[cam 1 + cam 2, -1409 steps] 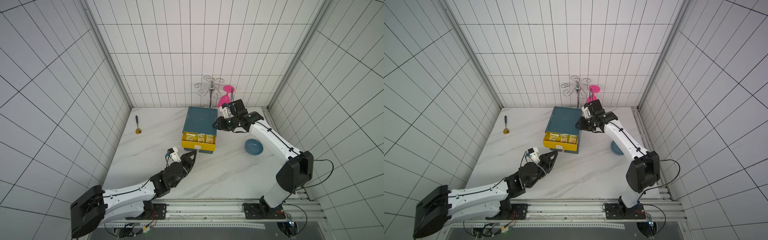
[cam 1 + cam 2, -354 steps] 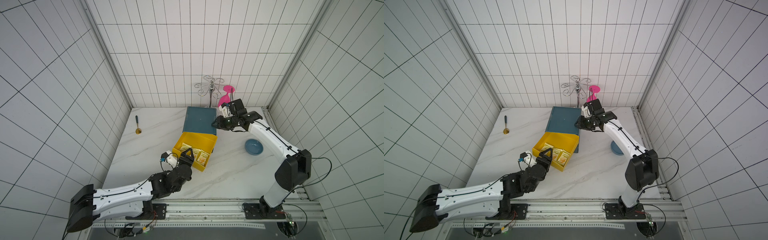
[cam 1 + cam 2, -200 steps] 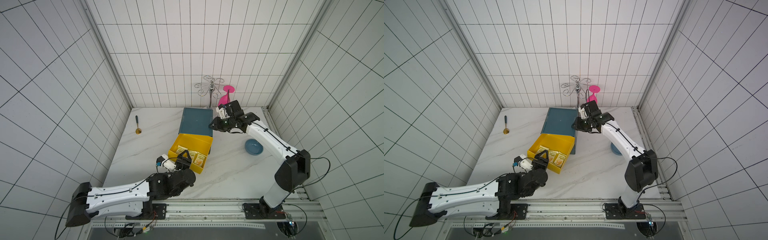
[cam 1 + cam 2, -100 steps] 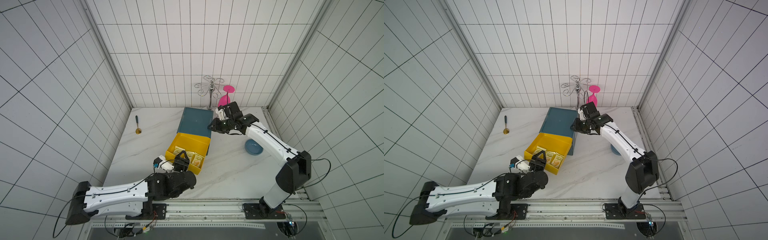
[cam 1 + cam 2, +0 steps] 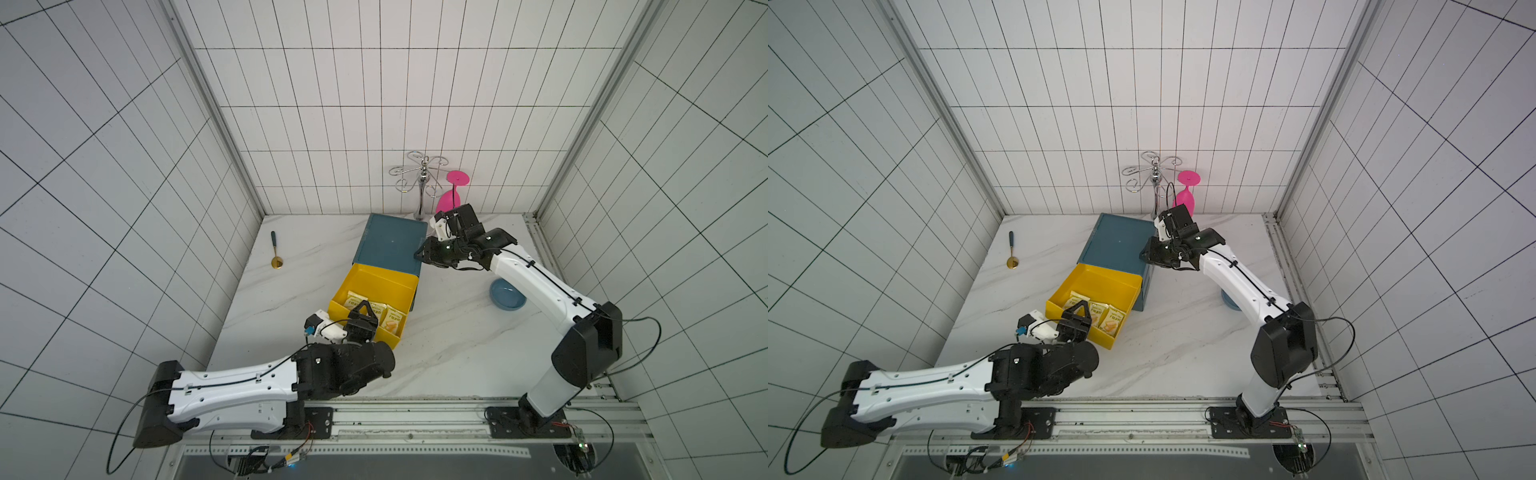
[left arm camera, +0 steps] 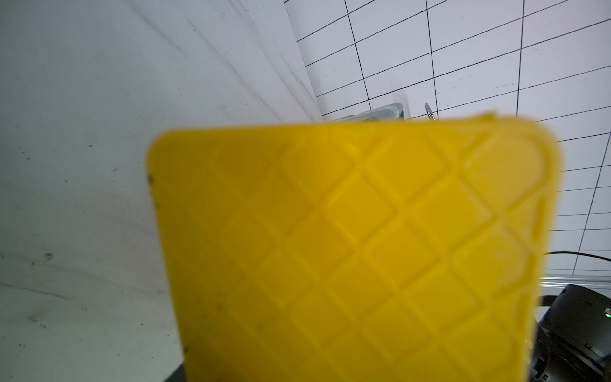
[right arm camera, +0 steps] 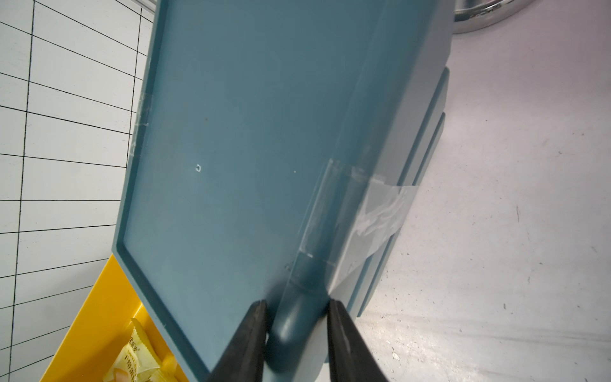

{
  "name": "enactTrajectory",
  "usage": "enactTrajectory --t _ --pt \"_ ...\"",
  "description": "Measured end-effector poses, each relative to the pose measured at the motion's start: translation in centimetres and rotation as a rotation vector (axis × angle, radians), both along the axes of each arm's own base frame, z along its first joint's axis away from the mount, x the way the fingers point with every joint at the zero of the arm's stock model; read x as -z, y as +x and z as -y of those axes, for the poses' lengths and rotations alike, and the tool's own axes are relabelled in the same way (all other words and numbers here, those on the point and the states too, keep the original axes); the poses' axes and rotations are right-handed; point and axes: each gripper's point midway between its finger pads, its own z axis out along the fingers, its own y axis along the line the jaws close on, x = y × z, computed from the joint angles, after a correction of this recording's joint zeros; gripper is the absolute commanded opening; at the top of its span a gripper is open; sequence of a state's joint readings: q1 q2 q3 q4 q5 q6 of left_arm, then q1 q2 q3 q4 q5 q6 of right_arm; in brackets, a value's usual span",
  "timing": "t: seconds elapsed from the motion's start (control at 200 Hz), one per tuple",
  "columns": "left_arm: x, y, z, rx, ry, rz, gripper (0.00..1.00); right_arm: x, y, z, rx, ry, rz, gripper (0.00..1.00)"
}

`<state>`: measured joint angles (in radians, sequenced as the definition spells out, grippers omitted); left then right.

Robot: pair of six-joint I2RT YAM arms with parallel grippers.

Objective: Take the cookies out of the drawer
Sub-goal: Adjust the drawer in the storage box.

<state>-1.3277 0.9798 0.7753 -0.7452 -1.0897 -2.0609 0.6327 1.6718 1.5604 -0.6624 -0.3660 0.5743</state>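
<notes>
3 cookies [image 5: 394,322] sit behind left end effector [image 5: 365,316] gripping drawer [image 5: 376,282] front; right end effector [image 7: 295,309] pinches cabinet [image 5: 388,243] corner; bowl [image 5: 505,297] nearby.

The white marble tabletop [image 5: 457,353] carries a teal cabinet [image 5: 390,243], a spoon [image 5: 275,249], a blue bowl [image 5: 505,300] and a chrome rack [image 5: 422,195].

- Left wrist view: just behind the left pincer [image 5: 365,318], tight against the drawer [image 6: 357,251] front (blurred).
- Right wrist view: close, looking along the right pincer [image 7: 296,306] over the cabinet [image 7: 248,132].
- Both top views: high up, far from both pincers, looking steeply down, sharing the whole table [image 5: 457,353].
</notes>
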Motion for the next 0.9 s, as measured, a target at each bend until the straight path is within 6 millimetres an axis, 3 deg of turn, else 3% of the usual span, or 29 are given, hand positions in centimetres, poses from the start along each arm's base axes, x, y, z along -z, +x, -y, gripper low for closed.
enactTrajectory --t 0.495,0.545,0.695,0.9 --pt "-0.5 0.8 0.7 -0.05 0.042 0.056 0.2 0.1 -0.7 0.5 0.007 -0.011 -0.002 0.33" --pt "-0.3 0.9 0.7 -0.056 0.027 0.067 0.26 0.1 -0.8 0.4 0.005 -0.011 -0.002 0.34" --pt "0.8 1.3 0.6 -0.082 0.006 0.088 0.61 0.1 -0.9 0.3 0.0 -0.013 0.001 0.36" --pt "1.4 1.9 -0.3 -0.115 -0.039 0.127 0.81 0.0 -1.3 0.2 -0.019 -0.027 -0.001 0.38"
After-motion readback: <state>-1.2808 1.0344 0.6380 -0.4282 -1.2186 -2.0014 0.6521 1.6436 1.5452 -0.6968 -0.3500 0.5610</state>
